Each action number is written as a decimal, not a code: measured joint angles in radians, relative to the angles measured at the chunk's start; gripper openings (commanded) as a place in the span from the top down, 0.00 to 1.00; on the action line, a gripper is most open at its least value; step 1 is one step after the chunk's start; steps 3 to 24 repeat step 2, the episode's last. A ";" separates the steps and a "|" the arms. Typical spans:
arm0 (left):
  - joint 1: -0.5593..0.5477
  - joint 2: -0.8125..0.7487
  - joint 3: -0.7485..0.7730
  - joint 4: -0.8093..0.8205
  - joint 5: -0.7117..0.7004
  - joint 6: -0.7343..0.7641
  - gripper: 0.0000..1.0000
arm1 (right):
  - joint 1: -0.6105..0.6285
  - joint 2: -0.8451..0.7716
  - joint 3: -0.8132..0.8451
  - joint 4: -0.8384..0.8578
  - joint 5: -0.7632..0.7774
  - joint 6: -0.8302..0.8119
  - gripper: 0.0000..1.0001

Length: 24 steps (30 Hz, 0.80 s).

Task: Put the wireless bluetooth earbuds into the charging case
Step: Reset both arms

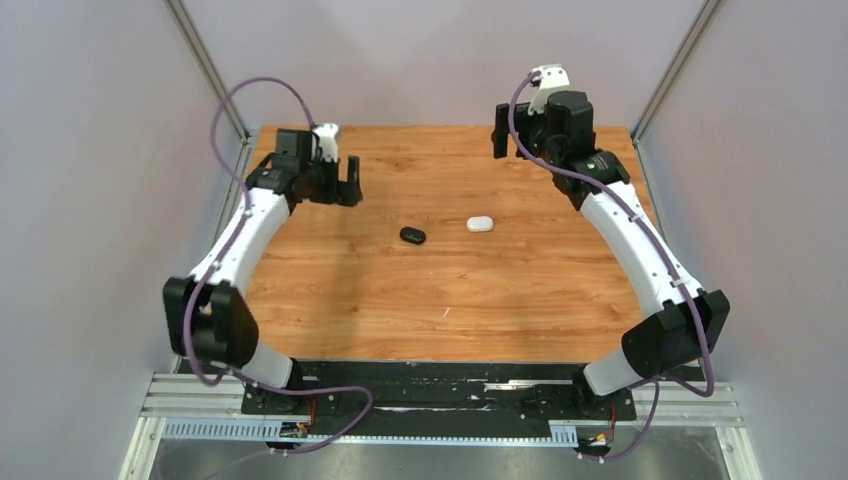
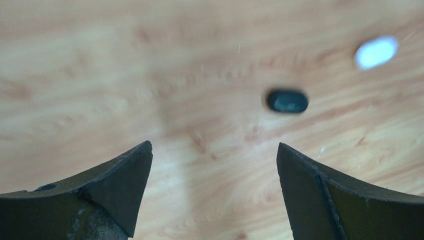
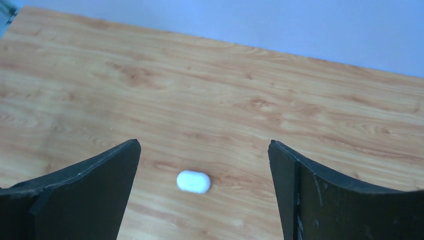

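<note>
Two pill-shaped charging cases lie mid-table, both with lids down: a black case (image 1: 412,235) (image 2: 287,101) and, to its right, a white case (image 1: 480,224) (image 2: 376,52) (image 3: 193,181). No earbuds show in any view. My left gripper (image 1: 348,185) (image 2: 214,145) hovers at the back left, well left of the black case, open and empty. My right gripper (image 1: 505,130) (image 3: 203,143) is raised at the back right, beyond the white case, also open and empty. In the right wrist view the white case sits below and between the fingers, far beneath them.
The wooden table (image 1: 330,290) is bounded by grey walls at the left, right and back. Metal frame posts (image 1: 210,70) stand at the two back corners. Both arm bases are bolted to the black rail (image 1: 440,385) at the near edge.
</note>
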 measured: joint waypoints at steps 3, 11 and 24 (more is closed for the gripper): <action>0.008 -0.109 0.014 0.070 -0.013 0.031 0.00 | -0.002 0.000 -0.001 0.015 0.050 0.008 0.00; 0.008 -0.109 0.014 0.070 -0.013 0.031 0.00 | -0.002 0.000 -0.001 0.015 0.050 0.008 0.00; 0.008 -0.109 0.014 0.070 -0.013 0.031 0.00 | -0.002 0.000 -0.001 0.015 0.050 0.008 0.00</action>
